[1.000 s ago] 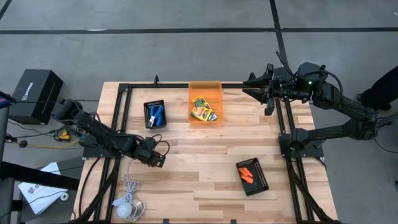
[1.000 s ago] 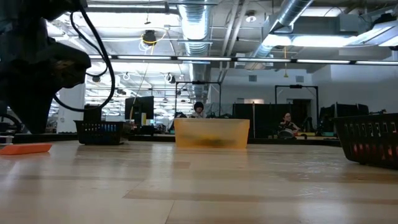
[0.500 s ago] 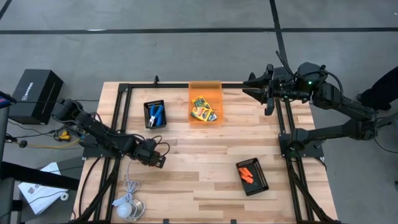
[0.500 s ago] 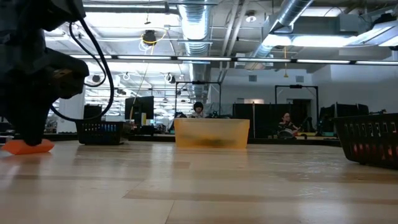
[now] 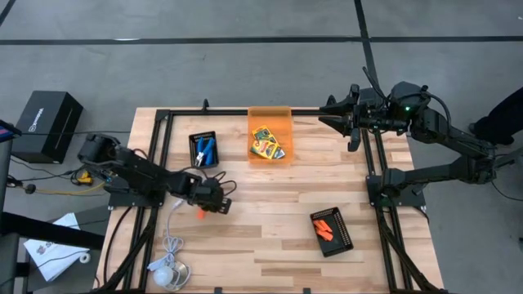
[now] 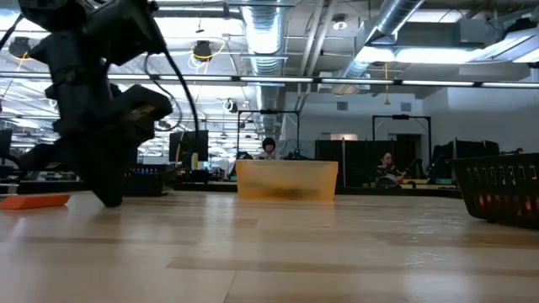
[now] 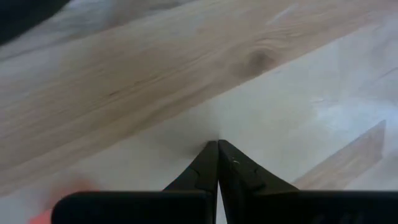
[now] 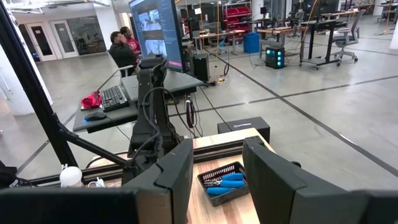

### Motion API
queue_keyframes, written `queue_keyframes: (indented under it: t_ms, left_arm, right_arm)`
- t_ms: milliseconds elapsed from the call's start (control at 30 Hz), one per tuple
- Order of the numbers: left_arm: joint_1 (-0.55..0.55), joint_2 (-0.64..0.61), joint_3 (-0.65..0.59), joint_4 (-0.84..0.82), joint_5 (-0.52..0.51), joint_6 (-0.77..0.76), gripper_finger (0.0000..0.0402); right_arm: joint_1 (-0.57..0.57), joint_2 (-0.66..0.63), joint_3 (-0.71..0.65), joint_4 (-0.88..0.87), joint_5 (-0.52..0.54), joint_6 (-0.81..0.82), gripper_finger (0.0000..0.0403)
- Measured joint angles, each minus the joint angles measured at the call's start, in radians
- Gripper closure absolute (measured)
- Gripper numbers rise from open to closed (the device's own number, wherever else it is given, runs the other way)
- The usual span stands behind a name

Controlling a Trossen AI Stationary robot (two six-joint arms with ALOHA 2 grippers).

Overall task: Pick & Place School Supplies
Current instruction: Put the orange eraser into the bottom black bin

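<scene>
Overhead and table-level views, two wrist close-ups

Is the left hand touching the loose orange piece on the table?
Apart. The low view shows the orange piece lying on the table, a clear gap from the left hand, whose fingers are shut and empty.

Counts, high view. Arms: 2. Left gripper (image 5: pixel 219 204), fingers closed together over bare table; right gripper (image 5: pixel 327 117), fingers parted, raised at the table's far right edge.

Black trays: 2, one with the blue-handled tool (image 5: pixel 204 150), one with orange pieces (image 5: pixel 326 228); piece count there unresolved.

Loose orange piece (image 5: pixel 198 215): 1.

Orange bin (image 5: pixel 270 135): 1.

Crayon boxes (image 5: pixel 265 144): at least 2, overlapping.

White cable with puck (image 5: pixel 167 273): 1.
</scene>
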Motion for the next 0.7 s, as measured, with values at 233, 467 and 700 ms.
queue_keyframes:
  t_ms: [233,467,700]
  left_arm:
    - [0.014,-0.066,0.027,-0.065,-0.018,0.055,0.0401]
    - [0.009,-0.155,0.027,-0.268,-0.015,0.087,0.0401]
    - [0.001,-0.221,0.000,-0.289,0.023,0.114,0.0401]
  right_arm:
    - [0.000,0.000,0.000,0.000,0.000,0.000,0.0271]
    - [-0.002,0.000,0.000,-0.003,0.000,0.000,0.0271]
    - [-0.002,0.000,0.000,-0.024,0.000,-0.002,0.0271]
